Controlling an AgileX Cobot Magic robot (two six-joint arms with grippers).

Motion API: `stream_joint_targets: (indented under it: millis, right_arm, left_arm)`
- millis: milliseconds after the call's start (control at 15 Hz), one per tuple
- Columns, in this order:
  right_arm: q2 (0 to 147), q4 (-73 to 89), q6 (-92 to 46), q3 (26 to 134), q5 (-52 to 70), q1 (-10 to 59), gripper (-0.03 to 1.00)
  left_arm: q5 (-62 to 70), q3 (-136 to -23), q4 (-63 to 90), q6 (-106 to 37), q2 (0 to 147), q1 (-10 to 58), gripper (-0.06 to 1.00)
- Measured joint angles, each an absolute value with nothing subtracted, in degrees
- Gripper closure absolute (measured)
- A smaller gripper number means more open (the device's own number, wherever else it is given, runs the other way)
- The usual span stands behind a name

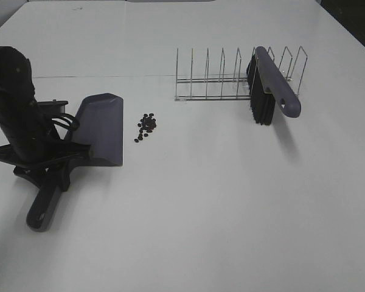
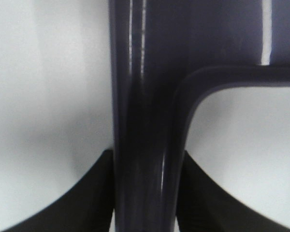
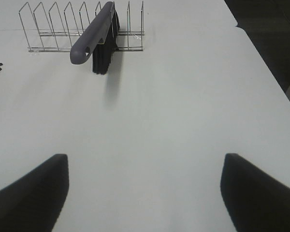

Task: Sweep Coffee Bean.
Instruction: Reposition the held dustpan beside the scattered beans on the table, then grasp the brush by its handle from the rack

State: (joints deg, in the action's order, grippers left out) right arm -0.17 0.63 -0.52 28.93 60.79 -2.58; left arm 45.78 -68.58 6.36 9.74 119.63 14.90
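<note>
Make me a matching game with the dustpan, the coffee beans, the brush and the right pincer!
Things:
1. dustpan
2. coffee beans
3. brush
4. right pincer

Places or states:
A. leaning in the wire rack
B. open, holding nothing
C. handle clamped by the left pincer
D. little pile on the table

Pairs: 1-C, 2-D, 3-A, 4-B

Wire rack (image 1: 222, 78) (thin upright dividers) standing on white table (image 1: 231, 213), far right.
</note>
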Motion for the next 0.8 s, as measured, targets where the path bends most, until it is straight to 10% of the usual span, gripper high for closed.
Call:
stream_joint_targets:
  millis: [800]
  right_arm:
    - [7.39,1.49,-2.98,30.02,53.29,-2.58,0.21]
  left_arm:
    - [48.70,-68.01,4.07,10.77,112.07,14.90,0.60]
